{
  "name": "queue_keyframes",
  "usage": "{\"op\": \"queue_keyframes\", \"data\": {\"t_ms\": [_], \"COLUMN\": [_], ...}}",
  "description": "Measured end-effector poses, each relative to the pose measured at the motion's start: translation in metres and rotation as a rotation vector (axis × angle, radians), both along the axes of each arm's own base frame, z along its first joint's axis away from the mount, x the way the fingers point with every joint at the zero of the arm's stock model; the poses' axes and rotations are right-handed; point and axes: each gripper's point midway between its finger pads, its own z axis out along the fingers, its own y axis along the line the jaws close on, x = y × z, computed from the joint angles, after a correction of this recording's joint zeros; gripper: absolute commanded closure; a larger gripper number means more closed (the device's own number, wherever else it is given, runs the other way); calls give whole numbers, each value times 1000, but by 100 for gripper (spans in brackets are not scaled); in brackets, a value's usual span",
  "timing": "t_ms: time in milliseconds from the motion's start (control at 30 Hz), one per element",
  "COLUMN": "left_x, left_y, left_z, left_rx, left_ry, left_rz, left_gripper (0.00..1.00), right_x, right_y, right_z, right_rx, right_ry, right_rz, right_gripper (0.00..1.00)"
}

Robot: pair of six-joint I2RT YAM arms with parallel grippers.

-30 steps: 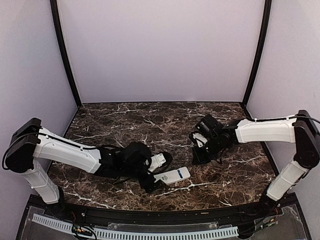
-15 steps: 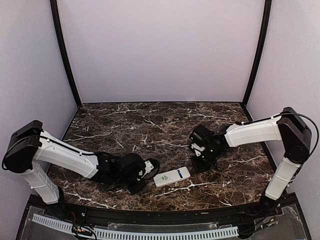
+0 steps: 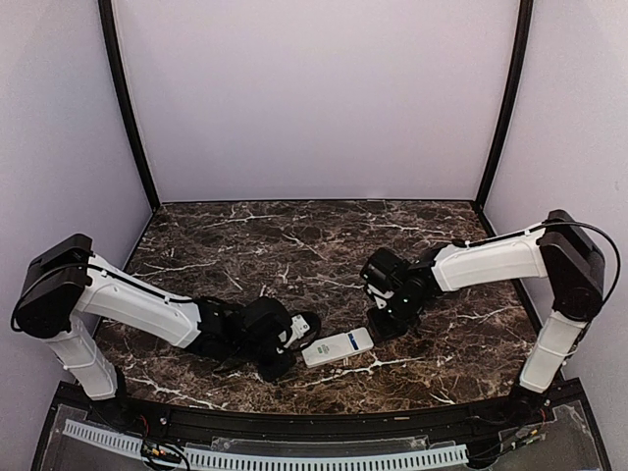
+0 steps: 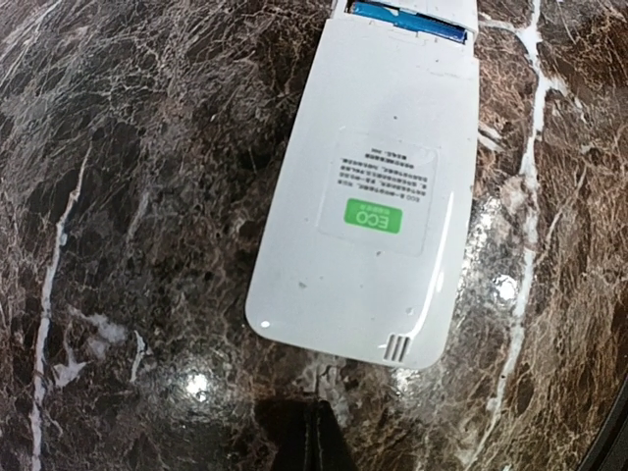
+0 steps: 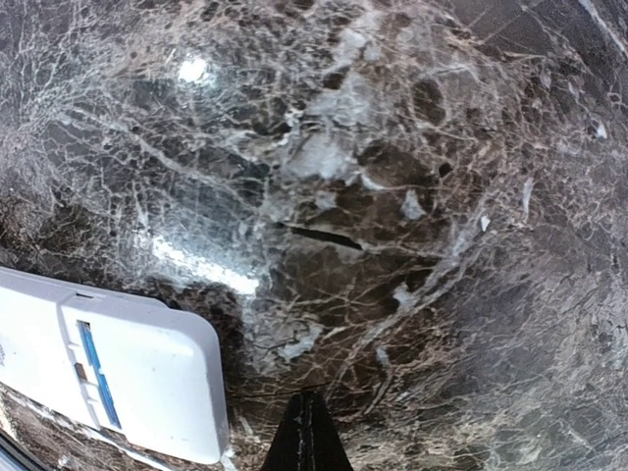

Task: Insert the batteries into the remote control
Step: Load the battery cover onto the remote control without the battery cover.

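The remote control lies back up on the marble table, near the front edge. In the left wrist view its white back with a green label fills the middle. At its far end a blue battery shows in the open compartment. My left gripper is shut and empty, its tips just short of the remote's near end. My right gripper is shut too, its tips low over bare marble beside the remote's other end, where a thin blue strip shows.
Purple walls and two black posts close in the back and sides of the table. A black rail runs along its front edge, just in front of the remote.
My left gripper has shut and drawn back to the left, off the remote's end. The right gripper has moved down, toward the remote's right end. The remote stays put.
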Motion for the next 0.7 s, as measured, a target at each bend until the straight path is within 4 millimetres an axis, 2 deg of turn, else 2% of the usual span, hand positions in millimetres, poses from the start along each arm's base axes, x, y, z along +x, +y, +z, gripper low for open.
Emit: {"op": "queue_keyframes", "data": {"t_ms": [467,700], "left_x": [-9,-10], "left_y": [-22,-22], "left_z": [0,0], "left_rx": [-62,-64], "left_ry": [64,69], "left_rz": [-55,-59], "left_gripper": [100,100], "right_x": [-9,-10], "right_y": [32,33], "right_z": [0,-1], "right_rx": [-64,-98], "right_ry": [-35,-41], "right_rz": [70,62], "right_gripper": [100,100]}}
